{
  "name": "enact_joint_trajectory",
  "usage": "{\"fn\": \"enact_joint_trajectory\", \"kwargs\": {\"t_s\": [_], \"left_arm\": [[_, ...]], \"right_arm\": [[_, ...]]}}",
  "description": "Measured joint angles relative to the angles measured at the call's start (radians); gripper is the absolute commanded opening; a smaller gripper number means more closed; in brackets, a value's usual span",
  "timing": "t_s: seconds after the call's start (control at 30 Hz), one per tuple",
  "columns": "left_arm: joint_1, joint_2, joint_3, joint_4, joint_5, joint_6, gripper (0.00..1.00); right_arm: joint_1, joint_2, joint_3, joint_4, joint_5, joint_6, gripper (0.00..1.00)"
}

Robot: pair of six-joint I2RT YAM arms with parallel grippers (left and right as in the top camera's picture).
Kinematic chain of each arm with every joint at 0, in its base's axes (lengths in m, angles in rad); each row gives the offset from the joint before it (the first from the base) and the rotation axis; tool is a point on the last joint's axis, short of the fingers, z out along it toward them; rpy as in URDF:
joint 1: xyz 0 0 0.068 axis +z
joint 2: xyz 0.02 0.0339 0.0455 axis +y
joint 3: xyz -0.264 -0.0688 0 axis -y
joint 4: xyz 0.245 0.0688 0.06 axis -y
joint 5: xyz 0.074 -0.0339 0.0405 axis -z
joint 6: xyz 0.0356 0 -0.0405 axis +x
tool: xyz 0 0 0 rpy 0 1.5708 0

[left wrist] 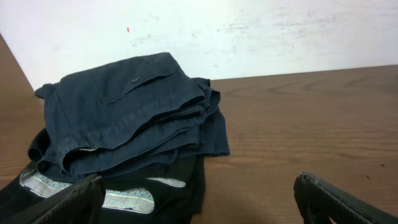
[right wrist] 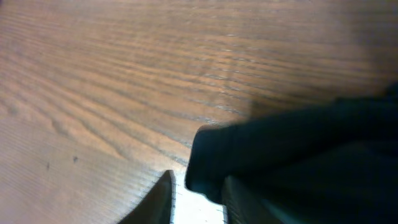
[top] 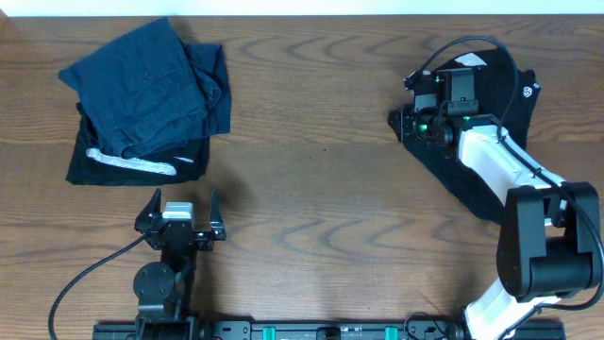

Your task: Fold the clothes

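The clothes (top: 517, 99), a black soft top, lie bunched at the right of the table, largely under my right arm. My right gripper (top: 421, 121) sits at the garment's left edge, low over the table. In the right wrist view the black clothes (right wrist: 298, 149) fill the right side. A rounded fold of them hangs at the gap of the right gripper (right wrist: 199, 194) and lies behind one finger. The jaws stand a little apart and light shows between them. My left gripper (top: 183, 202) waits near the front left, open wide and holding nothing; the left gripper (left wrist: 199, 205) faces the folded pile.
Folded navy blue garments (top: 151, 85) are stacked at the back left on a black folded piece with a silvery-white stripe (top: 132, 164). The left wrist view shows that navy stack (left wrist: 124, 112) and stripe (left wrist: 127, 199) close ahead. Bare wooden table (top: 321, 170) lies between the arms.
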Motion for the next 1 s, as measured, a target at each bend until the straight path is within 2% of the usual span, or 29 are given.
{"fn": "enact_joint_trajectory", "kwargs": {"t_s": [0.07, 0.23, 0.37, 0.5, 0.57, 1.0], "left_arm": [[0.0, 0.0, 0.0, 0.0, 0.0, 0.0, 0.98], [0.0, 0.0, 0.0, 0.0, 0.0, 0.0, 0.98], [0.0, 0.0, 0.0, 0.0, 0.0, 0.0, 0.98], [0.0, 0.0, 0.0, 0.0, 0.0, 0.0, 0.98], [0.0, 0.0, 0.0, 0.0, 0.0, 0.0, 0.98], [0.0, 0.0, 0.0, 0.0, 0.0, 0.0, 0.98]], "right_arm": [[0.0, 0.0, 0.013, -0.02, 0.011, 0.007, 0.47], [-0.005, -0.027, 0.105, -0.162, 0.052, 0.007, 0.48], [-0.012, -0.099, 0.184, -0.314, 0.119, 0.01, 0.42], [-0.012, -0.16, 0.206, -0.46, 0.215, 0.009, 0.26], [-0.012, -0.157, 0.203, -0.503, 0.286, 0.029, 0.26], [-0.035, 0.01, 0.152, -0.42, 0.525, 0.058, 0.31]]}}
